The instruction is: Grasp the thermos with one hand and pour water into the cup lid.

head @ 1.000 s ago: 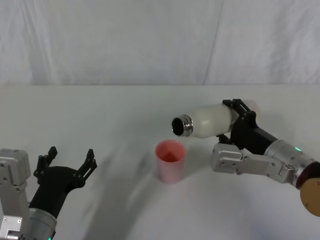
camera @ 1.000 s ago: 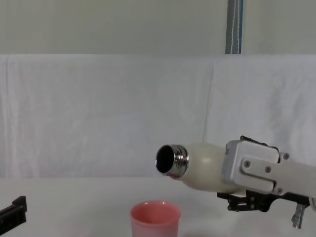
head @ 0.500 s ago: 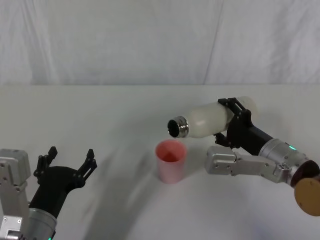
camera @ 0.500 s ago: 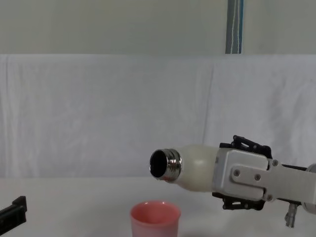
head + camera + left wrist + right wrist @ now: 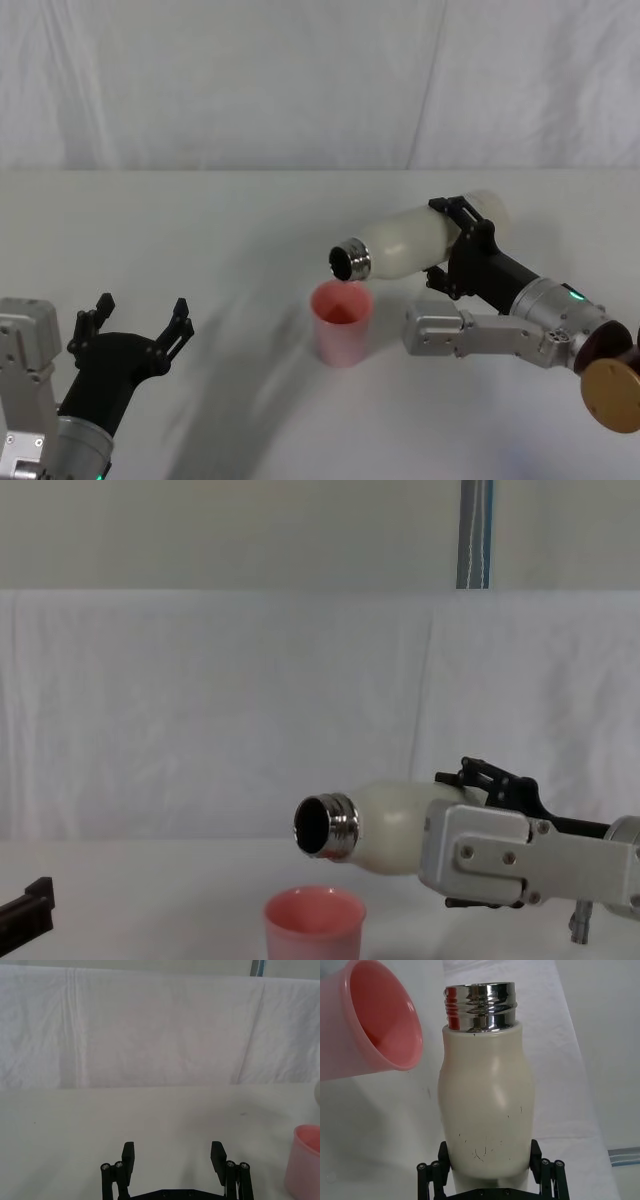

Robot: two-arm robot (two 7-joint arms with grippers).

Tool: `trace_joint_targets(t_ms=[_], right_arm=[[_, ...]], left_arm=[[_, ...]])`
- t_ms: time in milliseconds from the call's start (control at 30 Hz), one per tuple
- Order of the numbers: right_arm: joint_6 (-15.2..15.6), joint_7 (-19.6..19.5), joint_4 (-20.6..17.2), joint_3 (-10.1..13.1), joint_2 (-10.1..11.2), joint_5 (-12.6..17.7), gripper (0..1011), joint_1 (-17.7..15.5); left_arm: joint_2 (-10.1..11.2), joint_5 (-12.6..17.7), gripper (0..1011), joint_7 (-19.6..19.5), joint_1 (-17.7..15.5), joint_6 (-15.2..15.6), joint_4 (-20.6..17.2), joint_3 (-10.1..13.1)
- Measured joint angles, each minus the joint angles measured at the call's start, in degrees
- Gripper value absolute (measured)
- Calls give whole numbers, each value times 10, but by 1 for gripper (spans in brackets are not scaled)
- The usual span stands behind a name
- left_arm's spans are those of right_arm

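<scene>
Thermos (image 5: 410, 242) tipped near-horizontal above table (image 5: 200, 230), steel mouth over cup lid's (image 5: 342, 322) rim; right gripper (image 5: 490, 1170) clamped round its lower body; smooth matte shell likely slippery, weight shifts as water runs; left gripper (image 5: 172, 1156) parked near-left, spread wide; cup light, easily knocked.

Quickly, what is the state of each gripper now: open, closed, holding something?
Left gripper: open, holding nothing, low near the table.
Right gripper: closed on the thermos, which is tipped with its steel neck over the pink cup lid.
</scene>
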Motion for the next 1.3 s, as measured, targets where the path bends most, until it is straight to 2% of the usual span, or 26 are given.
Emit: trace_joint_targets(t_ms=[1300], right_arm=[[-3,-30,12,-18,9,-41,956,12]], left_arm=[[0,0,1001,0,0,0,0,0]])
